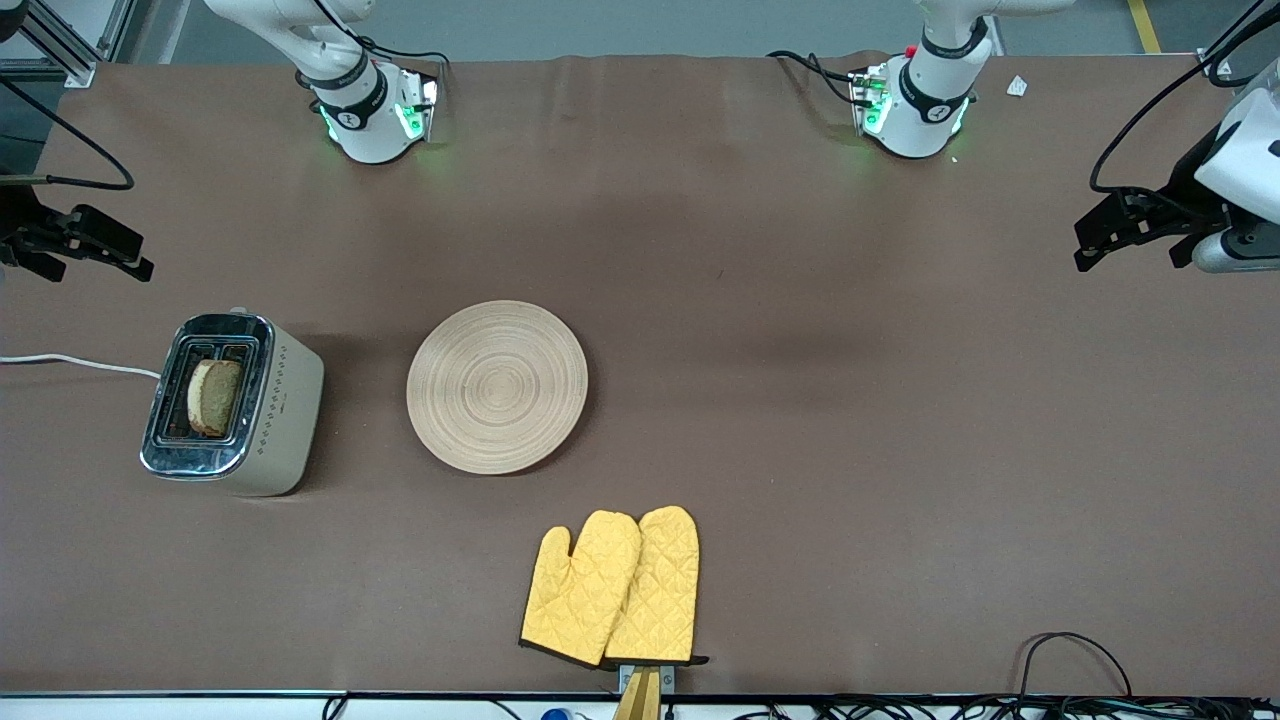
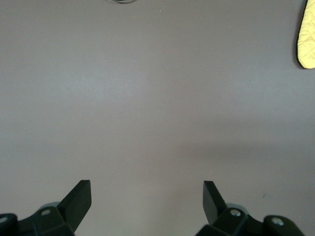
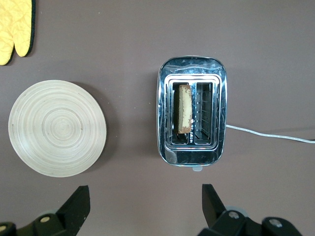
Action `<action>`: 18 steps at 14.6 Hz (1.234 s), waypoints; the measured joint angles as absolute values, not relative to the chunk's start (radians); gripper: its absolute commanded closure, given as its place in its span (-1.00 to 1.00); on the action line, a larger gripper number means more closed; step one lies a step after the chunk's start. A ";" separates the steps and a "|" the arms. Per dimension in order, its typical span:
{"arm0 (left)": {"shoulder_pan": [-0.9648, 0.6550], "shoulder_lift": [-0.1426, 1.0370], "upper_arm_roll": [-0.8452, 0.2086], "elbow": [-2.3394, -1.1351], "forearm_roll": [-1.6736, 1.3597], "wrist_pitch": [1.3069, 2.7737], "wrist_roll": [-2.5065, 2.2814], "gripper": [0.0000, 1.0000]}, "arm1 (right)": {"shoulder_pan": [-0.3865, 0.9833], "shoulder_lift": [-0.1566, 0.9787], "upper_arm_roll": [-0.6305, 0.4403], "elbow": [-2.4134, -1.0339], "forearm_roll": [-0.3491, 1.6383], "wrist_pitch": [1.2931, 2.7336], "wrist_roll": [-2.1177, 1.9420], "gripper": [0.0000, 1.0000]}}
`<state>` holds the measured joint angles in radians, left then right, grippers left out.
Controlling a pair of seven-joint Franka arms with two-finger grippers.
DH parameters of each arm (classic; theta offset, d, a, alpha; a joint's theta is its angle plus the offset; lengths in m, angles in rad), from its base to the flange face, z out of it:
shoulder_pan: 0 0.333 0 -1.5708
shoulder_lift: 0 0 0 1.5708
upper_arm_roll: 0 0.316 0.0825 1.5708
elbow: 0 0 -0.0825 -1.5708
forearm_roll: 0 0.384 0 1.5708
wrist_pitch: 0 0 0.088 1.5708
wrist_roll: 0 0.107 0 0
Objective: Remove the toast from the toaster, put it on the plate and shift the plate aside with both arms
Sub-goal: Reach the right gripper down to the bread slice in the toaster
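Observation:
The toast (image 1: 213, 396) stands upright in one slot of a chrome-topped toaster (image 1: 283, 400) toward the right arm's end of the table. Beside the toaster lies the round wooden plate (image 1: 497, 386), bare. My right gripper (image 1: 95, 260) hangs open and holds nothing, high over the table at that end. Its wrist view looks down on the toast (image 3: 184, 108), the toaster (image 3: 192, 153) and the plate (image 3: 57, 128), with the gripper (image 3: 145, 201) over bare cloth. My left gripper (image 1: 1130, 248) waits open and holds nothing over bare cloth at the left arm's end (image 2: 146, 196).
A pair of yellow oven mitts (image 1: 612, 587) lies near the table's front edge, nearer the camera than the plate, and shows in both wrist views (image 3: 15, 29) (image 2: 307, 34). The toaster's white cord (image 1: 70, 362) runs off the table's end. Brown cloth covers the table.

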<state>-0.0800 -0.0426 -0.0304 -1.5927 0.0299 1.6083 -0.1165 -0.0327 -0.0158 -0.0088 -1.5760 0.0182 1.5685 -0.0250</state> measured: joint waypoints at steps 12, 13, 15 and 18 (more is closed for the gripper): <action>-0.088 -0.012 -0.033 -1.561 0.041 1.609 -0.116 -1.00 | 0.018 0.025 -0.106 -1.578 0.016 1.606 -0.038 -1.00; -0.088 -0.010 -0.033 -1.559 0.041 1.609 -0.116 -1.00 | 0.018 0.062 -0.109 -1.585 0.016 1.647 -0.039 -1.00; -0.089 -0.009 -0.034 -1.557 0.041 1.609 -0.116 -1.00 | 0.011 0.163 -0.117 -1.595 0.014 1.732 -0.039 -1.00; -0.088 -0.008 -0.034 -1.555 0.041 1.609 -0.115 -1.00 | 0.001 0.321 -0.130 -1.595 0.014 1.839 -0.045 -1.00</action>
<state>-0.0883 -0.0080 -0.0335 -1.5549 0.0410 1.6085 -0.1154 0.0013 0.3210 -0.1305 -1.5952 0.0136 1.8393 -0.0450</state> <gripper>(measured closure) 0.000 0.000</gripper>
